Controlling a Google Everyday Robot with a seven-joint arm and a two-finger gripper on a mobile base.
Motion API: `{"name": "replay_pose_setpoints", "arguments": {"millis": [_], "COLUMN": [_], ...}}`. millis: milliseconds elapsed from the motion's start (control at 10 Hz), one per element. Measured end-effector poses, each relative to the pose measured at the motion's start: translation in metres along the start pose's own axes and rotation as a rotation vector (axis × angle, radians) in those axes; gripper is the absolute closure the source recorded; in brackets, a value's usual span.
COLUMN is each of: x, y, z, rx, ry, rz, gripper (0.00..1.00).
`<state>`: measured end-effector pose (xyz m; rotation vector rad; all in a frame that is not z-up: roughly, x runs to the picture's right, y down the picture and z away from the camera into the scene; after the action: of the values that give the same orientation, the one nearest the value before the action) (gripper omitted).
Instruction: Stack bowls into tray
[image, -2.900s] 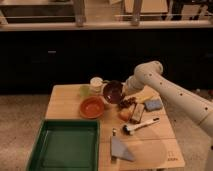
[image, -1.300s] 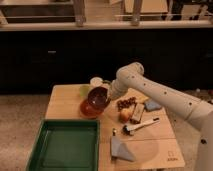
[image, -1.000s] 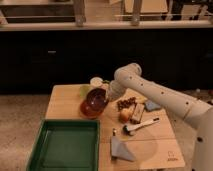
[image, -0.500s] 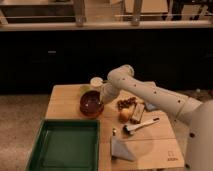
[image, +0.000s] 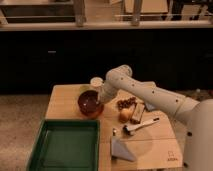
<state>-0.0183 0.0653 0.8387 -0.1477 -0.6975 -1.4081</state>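
The dark maroon bowl (image: 90, 101) is held at the table's back left, just above the orange-red bowl (image: 91, 113), of which only a lower edge shows beneath it. My gripper (image: 102, 98) is at the maroon bowl's right rim, shut on it, with the white arm reaching in from the right. The dark green tray (image: 46, 150) lies at the front left, just in front of the bowls, and holds nothing.
A small pale cup (image: 96, 81) stands behind the bowls. To the right lie a cluster of dark round bits (image: 126, 103), an orange fruit (image: 124, 115), a snack bar (image: 138, 112), a brush (image: 141, 126) and a grey wedge (image: 121, 149).
My gripper carried the maroon bowl from the table's middle leftward, held it over the orange-red bowl and is lowering it toward that bowl.
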Motion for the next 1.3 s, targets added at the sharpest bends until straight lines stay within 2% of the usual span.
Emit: {"name": "replay_pose_setpoints", "arguments": {"millis": [300, 600, 800, 1300], "x": [0.001, 0.000, -0.001, -0.002], "y": [0.000, 0.004, 0.001, -0.001], "z": [0.006, 0.013, 0.017, 0.020], "rx": [0.008, 0.026, 0.036, 0.044], "ry": [-0.016, -0.033, -0.040, -0.045], "rz": [0.011, 0.020, 0.016, 0.009], "gripper": [0.68, 0.35, 0.21, 0.20]}}
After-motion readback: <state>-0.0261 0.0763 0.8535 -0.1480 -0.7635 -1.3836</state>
